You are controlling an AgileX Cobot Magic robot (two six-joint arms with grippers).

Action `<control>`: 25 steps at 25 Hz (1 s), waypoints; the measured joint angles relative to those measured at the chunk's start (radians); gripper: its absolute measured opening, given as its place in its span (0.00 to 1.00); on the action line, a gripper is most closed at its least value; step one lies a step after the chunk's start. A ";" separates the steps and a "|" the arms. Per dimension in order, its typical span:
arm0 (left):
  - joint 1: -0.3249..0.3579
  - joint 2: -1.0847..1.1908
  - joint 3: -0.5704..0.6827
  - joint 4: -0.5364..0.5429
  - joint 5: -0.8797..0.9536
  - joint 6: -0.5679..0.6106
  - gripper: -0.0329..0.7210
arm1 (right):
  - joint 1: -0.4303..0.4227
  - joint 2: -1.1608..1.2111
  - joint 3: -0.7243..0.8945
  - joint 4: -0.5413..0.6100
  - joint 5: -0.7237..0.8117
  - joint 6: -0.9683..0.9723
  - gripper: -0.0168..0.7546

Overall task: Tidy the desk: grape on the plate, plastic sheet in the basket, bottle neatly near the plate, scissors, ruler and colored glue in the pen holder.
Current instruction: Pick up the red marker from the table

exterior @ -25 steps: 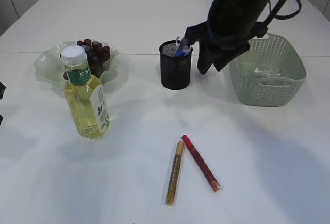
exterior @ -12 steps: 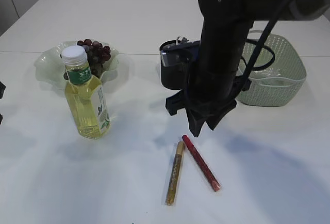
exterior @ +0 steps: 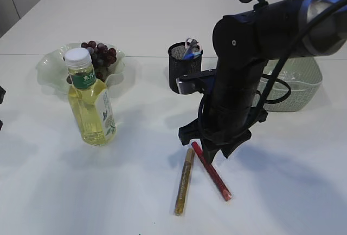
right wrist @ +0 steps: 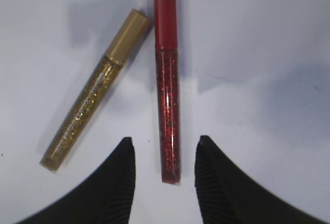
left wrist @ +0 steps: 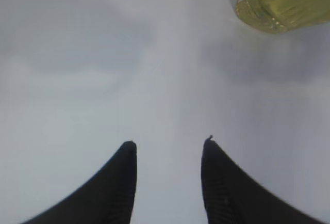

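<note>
Between my right gripper's [right wrist: 164,152] parted, empty jaws lies the red glue stick [right wrist: 168,95] on the table, gold glue stick [right wrist: 97,95] just left of it; farther off, my left gripper [left wrist: 169,154] hangs open near the bottle [exterior: 89,100]

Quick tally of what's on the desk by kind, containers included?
Glitter glue tubes: 2, red and gold
Bottle: 1
Grape bunch: 1
Plate: 1
Pen holder: 1
Basket: 1
Total: 7
Pen holder contents too unclear to count.
</note>
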 joint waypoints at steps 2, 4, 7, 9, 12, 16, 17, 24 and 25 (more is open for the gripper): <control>0.000 0.000 0.000 0.000 0.000 0.000 0.45 | 0.000 0.007 0.000 0.000 -0.017 0.001 0.44; 0.000 0.000 0.000 0.000 0.000 0.000 0.45 | 0.000 0.019 0.001 0.000 -0.026 0.002 0.44; 0.000 0.000 0.000 0.000 0.000 0.000 0.45 | 0.000 0.047 0.001 0.000 -0.043 0.005 0.44; 0.000 0.000 0.000 0.000 0.000 0.000 0.45 | 0.000 0.067 0.001 0.000 -0.047 0.005 0.44; 0.000 0.000 0.000 0.000 0.000 0.000 0.45 | 0.000 0.083 0.001 0.000 -0.062 0.006 0.44; 0.000 0.000 0.000 0.000 0.000 0.000 0.45 | 0.000 0.091 0.001 0.000 -0.077 0.006 0.44; 0.000 0.000 0.000 0.000 0.000 0.000 0.45 | 0.000 0.091 0.001 0.000 -0.082 0.006 0.44; 0.000 0.000 0.000 0.000 0.000 0.000 0.45 | 0.000 0.091 0.001 0.000 -0.121 0.006 0.44; 0.000 0.000 0.000 0.000 0.000 0.000 0.45 | 0.000 0.093 0.001 0.000 -0.123 0.007 0.44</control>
